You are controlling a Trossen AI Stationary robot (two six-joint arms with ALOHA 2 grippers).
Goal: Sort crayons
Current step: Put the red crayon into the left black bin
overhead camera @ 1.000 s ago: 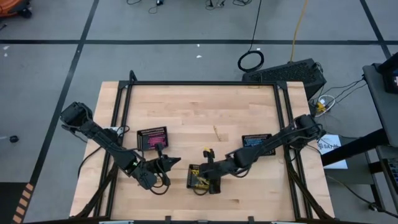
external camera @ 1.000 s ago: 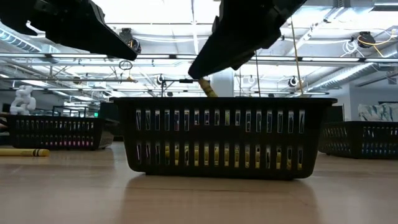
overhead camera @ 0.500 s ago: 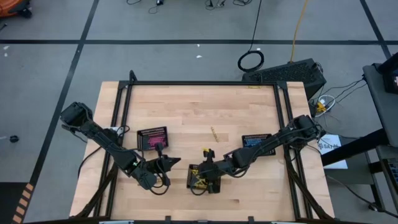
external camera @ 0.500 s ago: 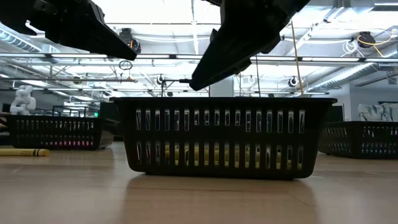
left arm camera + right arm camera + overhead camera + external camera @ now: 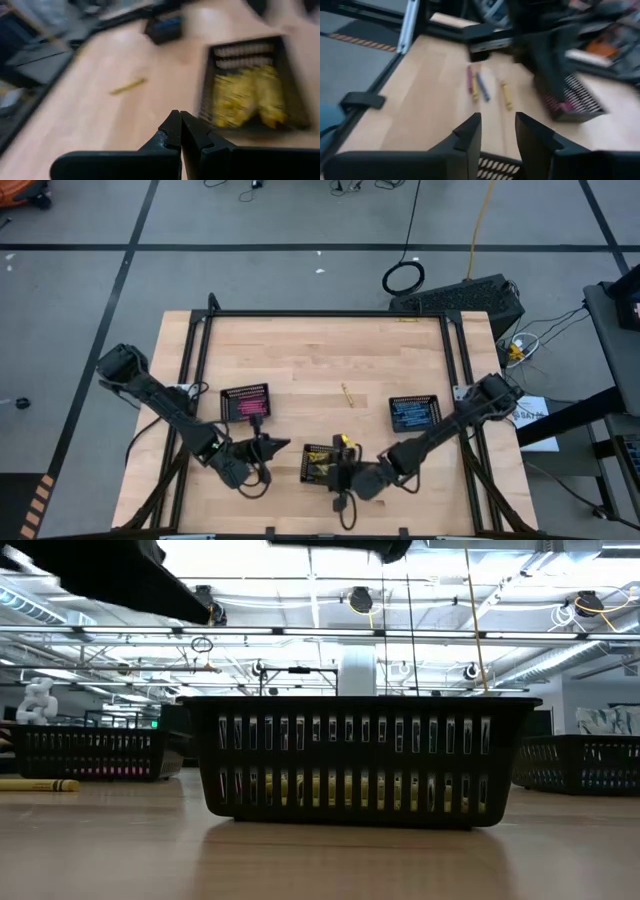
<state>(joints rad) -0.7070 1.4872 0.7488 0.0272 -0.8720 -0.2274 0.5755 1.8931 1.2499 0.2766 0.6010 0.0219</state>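
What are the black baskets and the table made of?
The middle basket looks like hard black plastic: its thin walls have even rows of slots and a slight sheen, though coated metal is possible. The table looks like pale wood with a smooth finish: faint plank lines and grain run across it.

Three black mesh trays (image 5: 246, 403) (image 5: 320, 464) (image 5: 413, 412) on wooden table (image 5: 300, 360) (well apart).
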